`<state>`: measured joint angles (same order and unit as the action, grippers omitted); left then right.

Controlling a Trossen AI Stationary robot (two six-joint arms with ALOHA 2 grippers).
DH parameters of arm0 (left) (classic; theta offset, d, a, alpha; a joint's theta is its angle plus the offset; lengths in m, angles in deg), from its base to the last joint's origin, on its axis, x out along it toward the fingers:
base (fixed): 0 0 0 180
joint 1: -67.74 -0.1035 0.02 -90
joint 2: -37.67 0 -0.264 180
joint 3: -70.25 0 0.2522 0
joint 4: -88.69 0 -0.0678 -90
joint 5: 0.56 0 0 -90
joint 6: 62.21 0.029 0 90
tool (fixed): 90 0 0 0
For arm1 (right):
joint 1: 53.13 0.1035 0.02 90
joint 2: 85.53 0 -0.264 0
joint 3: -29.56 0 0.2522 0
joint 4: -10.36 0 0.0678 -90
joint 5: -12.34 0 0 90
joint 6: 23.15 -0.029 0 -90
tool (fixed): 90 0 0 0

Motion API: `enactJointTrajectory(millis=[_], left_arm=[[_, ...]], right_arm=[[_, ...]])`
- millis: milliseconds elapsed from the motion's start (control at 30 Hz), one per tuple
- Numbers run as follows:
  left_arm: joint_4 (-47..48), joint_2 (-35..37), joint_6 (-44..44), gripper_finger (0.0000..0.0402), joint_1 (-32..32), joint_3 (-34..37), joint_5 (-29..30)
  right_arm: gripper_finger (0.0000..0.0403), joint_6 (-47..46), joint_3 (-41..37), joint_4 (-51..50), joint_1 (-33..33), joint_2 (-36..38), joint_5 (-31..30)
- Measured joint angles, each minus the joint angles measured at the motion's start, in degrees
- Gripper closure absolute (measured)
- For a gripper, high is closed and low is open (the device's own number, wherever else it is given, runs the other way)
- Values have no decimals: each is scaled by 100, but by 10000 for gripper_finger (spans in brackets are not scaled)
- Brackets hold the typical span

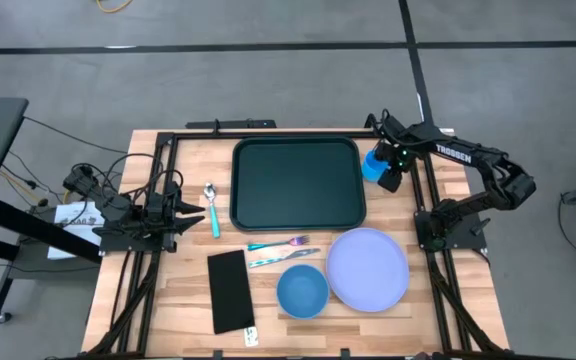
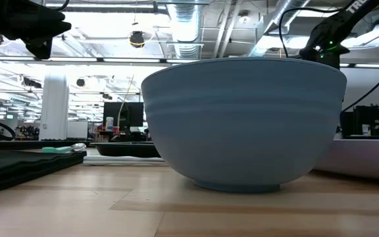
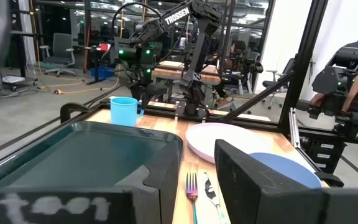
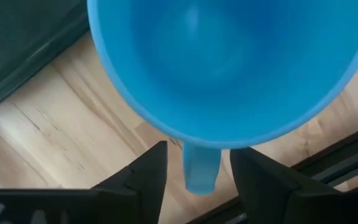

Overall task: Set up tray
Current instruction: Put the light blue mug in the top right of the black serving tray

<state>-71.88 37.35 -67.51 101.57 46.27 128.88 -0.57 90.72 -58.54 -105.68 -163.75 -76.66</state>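
The right hand hangs directly over the blue cup, and the right wrist view shows the cup's handle lying in the gap between the two fingers; the fingers stand apart on both sides of the handle, near it but not pressing it, so nothing is held yet. The tray lies just beside the cup, at 9 o'clock from this hand in the high view, with its long axis running from 9 to 3 o'clock. It sits at the far middle of the tabletop and is bare. I judge the right arm is the nearer one for the cup, and the carry is short. The left hand waits farther off, at 9 o'clock from the tray, half open and holding nothing
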Motion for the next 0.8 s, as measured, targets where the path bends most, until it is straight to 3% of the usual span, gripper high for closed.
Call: enactJointTrajectory(millis=[500, 800], left_arm=[[91, 0, 2, 307, 0, 0, -1], [127, 0, 1, 307, 1, 0, -2]], right_arm=[[344, 43, 0, -33, 0, 0, -3], [349, 43, 0, -64, 0, 0, -1]])
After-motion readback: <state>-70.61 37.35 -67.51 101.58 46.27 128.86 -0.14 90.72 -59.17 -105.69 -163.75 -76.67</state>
